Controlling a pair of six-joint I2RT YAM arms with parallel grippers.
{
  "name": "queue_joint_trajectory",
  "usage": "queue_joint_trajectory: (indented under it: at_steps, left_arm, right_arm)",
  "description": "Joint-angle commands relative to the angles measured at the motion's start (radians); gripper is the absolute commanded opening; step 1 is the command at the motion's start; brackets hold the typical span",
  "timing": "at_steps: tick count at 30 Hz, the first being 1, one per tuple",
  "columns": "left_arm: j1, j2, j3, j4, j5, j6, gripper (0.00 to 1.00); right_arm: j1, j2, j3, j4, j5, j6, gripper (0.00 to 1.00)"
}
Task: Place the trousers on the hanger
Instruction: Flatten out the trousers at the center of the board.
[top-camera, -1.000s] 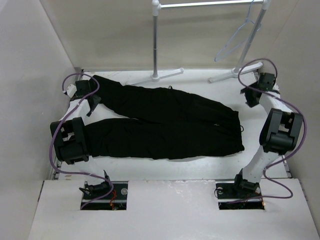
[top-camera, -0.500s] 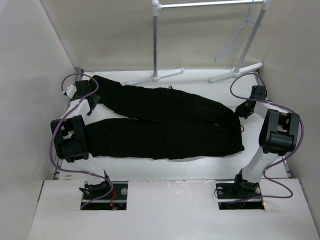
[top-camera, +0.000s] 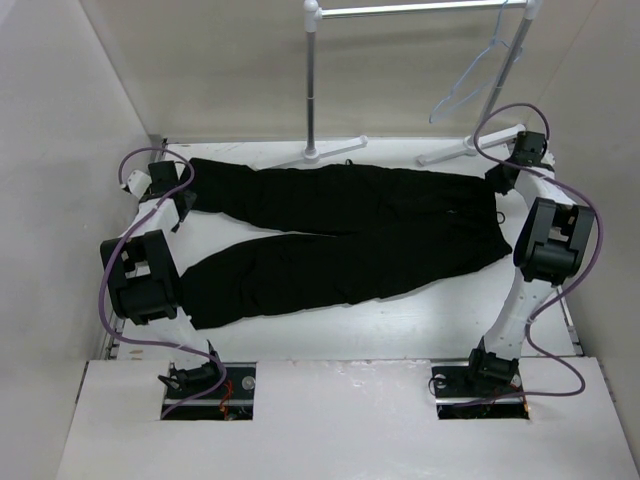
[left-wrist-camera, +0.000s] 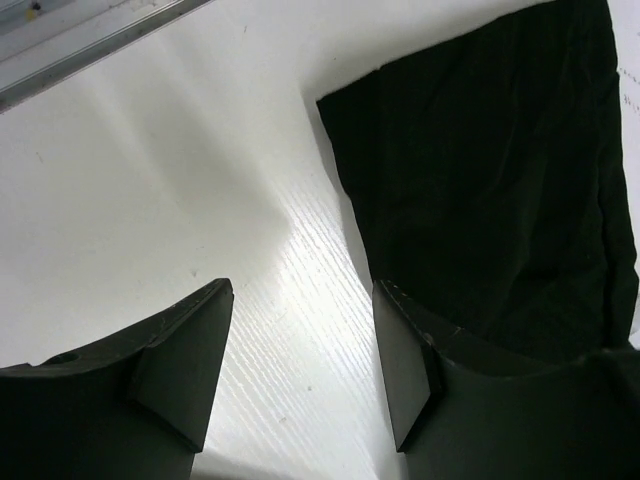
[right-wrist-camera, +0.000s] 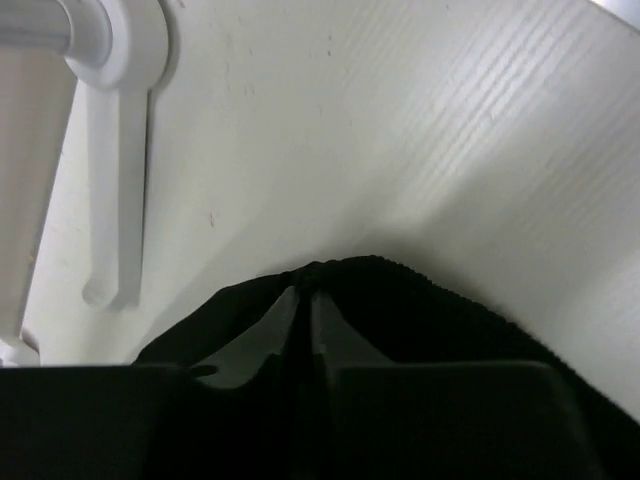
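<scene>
The black trousers lie spread on the white table, waist at the right, two legs reaching left. My right gripper is shut on the trousers' waistband at the far right, fabric pinched between its fingers. My left gripper is open at the far left, over bare table beside the far leg's cuff; its right finger is at the cuff's edge. The pale hanger hangs from the rack at the back right.
A white clothes rack stands at the back, with a pole, a top bar and feet on the table; one foot shows close to my right gripper. Side walls enclose the table. Purple cables loop round both arms.
My right gripper closed on the waistband and pulled it back and right. The trousers slid and straightened, the waist now near the rack foot. The left arm barely moved.
</scene>
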Motion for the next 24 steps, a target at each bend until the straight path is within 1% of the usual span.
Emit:
queue_joint_trajectory:
  at_steps: [1,3,4,5,6,10,12,16,18,22,23,24]
  left_arm:
    - [0.004,-0.010,0.016,0.022,-0.014,-0.008,0.56]
    - [0.004,0.036,0.048,0.031,0.002,-0.008,0.56]
    - [0.004,0.062,0.061,0.042,0.014,-0.010,0.56]
    - [0.004,0.083,0.071,0.056,0.026,-0.013,0.56]
    - [0.006,0.103,0.082,0.066,0.036,-0.017,0.56]
    - [0.021,0.172,0.127,0.085,0.060,-0.025,0.50]
    - [0.035,0.203,0.148,0.085,0.057,-0.034,0.48]
    - [0.058,0.246,0.185,0.096,0.059,-0.056,0.44]
    - [0.067,0.260,0.196,0.120,0.063,-0.056,0.40]
    - [0.084,0.283,0.205,0.152,0.074,-0.063,0.39]
    - [0.087,0.290,0.210,0.155,0.080,-0.069,0.37]
    - [0.090,0.301,0.216,0.157,0.092,-0.071,0.29]
  right_arm:
    - [-0.003,0.007,0.065,-0.016,0.041,0.006,0.30]
    - [-0.003,-0.036,0.038,-0.013,0.061,0.008,0.54]
    - [0.003,-0.068,0.013,-0.007,0.068,0.008,0.63]
    - [0.012,-0.105,-0.017,-0.001,0.070,0.009,0.66]
    - [0.026,-0.142,-0.057,0.010,0.073,0.014,0.67]
    - [0.063,-0.309,-0.258,0.077,0.084,0.063,0.61]
    - [0.080,-0.371,-0.352,0.105,0.076,0.086,0.58]
    - [0.107,-0.457,-0.499,0.134,0.073,0.101,0.56]
    - [0.121,-0.498,-0.565,0.142,0.068,0.109,0.56]
    - [0.153,-0.564,-0.670,0.154,0.070,0.114,0.57]
    - [0.156,-0.576,-0.688,0.156,0.073,0.114,0.57]
    - [0.158,-0.589,-0.706,0.153,0.079,0.115,0.57]
